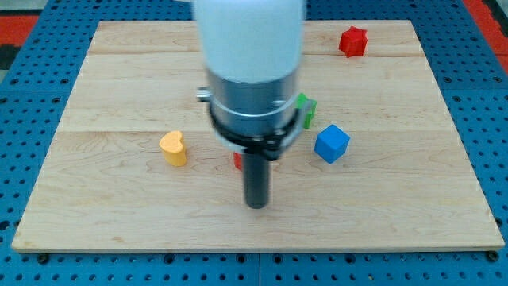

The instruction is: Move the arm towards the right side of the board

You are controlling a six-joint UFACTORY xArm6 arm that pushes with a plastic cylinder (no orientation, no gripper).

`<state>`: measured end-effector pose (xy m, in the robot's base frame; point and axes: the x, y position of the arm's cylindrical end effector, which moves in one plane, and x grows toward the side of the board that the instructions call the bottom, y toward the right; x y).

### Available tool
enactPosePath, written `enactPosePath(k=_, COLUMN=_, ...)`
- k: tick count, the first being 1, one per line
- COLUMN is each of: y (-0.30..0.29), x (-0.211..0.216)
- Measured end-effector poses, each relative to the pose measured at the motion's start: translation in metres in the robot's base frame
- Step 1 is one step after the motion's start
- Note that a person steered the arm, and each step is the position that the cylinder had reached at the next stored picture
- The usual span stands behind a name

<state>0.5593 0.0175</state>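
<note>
My tip (256,205) rests on the wooden board (397,199) a little below its middle. A yellow heart-shaped block (173,148) lies to the tip's upper left. A blue cube (331,143) lies to the tip's upper right. A green block (306,110) shows partly behind the arm's body, above and left of the blue cube. A small red block (237,160) peeks out just left of the rod, mostly hidden by it. A red star-like block (353,41) sits near the board's top right.
The arm's white and grey body (251,71) covers the board's upper middle. Blue perforated table (32,262) surrounds the board on all sides.
</note>
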Motion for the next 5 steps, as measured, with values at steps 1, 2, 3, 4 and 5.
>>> enactPosePath(k=1, y=0.027, x=-0.003)
enactPosePath(k=2, y=0.027, x=-0.003)
enactPosePath(k=3, y=0.028, x=0.031)
enactPosePath(k=4, y=0.029, x=0.059)
enactPosePath(k=5, y=0.032, x=0.058)
